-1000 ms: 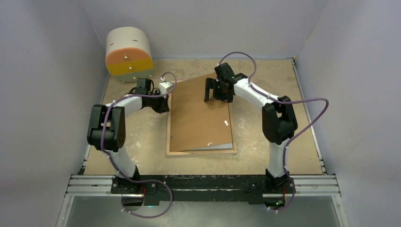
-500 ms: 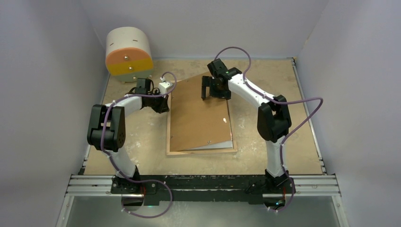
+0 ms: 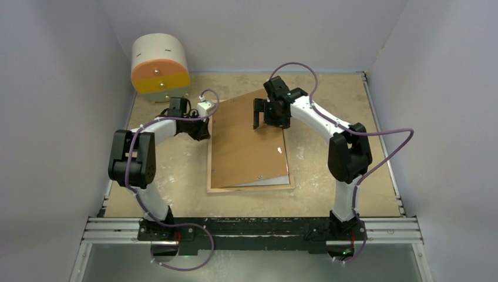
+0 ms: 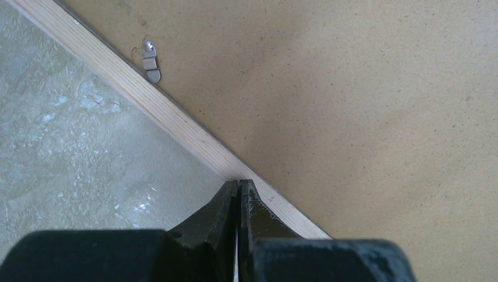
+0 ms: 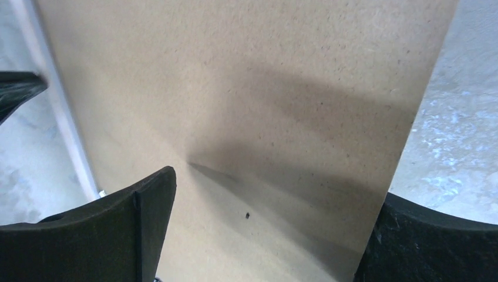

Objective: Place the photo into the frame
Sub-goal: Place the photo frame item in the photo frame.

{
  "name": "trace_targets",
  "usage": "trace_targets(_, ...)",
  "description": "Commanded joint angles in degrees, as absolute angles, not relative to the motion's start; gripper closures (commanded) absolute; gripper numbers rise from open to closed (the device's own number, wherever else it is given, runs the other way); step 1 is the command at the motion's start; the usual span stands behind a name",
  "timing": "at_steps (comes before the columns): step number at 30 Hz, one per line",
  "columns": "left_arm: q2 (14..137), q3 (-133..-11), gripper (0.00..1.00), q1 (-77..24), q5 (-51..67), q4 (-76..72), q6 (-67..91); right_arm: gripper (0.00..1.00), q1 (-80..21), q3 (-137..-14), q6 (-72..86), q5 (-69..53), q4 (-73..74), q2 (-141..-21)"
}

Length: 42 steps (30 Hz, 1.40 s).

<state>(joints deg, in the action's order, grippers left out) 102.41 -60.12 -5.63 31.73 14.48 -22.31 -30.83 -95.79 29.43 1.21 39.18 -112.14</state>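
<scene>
We see photo (image 3: 276,182) white back peeking lower right inside face-down frame (image 3: 249,190), centre; backing board (image 3: 246,141) skewed on top. At frame's left rim, left gripper (image 4: 239,187) pressed together; right gripper (image 5: 264,211) spread above board. We judge squaring board remains.

The backing board (image 3: 246,141) is covering nearly all of the photo (image 3: 282,179), leaving only a pale sliver showing.

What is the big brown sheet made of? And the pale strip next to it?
The brown sheet looks like hardboard: matte, flat and finely speckled, with no grain. The rim of the frame looks like bare light wood with fine grain lines. The small clip at its edge looks like shiny metal.
</scene>
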Motion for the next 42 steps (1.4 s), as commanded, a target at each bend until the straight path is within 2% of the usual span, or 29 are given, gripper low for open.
trace_targets(1, 104.95, -57.74, 1.00, -4.88, 25.40, 17.08, -26.10, 0.01, -29.37, -92.34, 28.94, -8.75, 33.47, -106.88)
trace_targets(4, 104.71, -57.94, 1.00, -4.66, 25.49, 17.29, -26.17, 0.01, -28.75, -91.50, 28.87, -10.23, 32.60, -106.57)
trace_targets(18, 104.80, -58.10, 1.00, -4.57, 25.58, 17.58, -25.90, 0.01, -28.66, -93.59, 25.87, -0.95, 38.67, -106.33)
trace_targets(28, 104.98, -58.27, 1.00, -4.57, 25.62, 17.67, -25.63, 0.01, -28.26, -93.40, 25.48, -1.39, 38.42, -106.44)
trace_targets(35, 105.02, -58.61, 1.00, -4.50, 25.40, 18.02, -25.73, 0.01, -28.03, -98.21, 23.64, 6.38, 41.59, -106.58)
trace_targets(42, 104.72, -58.89, 1.00, -4.48, 25.40, 18.43, -25.56, 0.01, -27.99, -94.71, 21.61, 5.54, 36.83, -103.97)
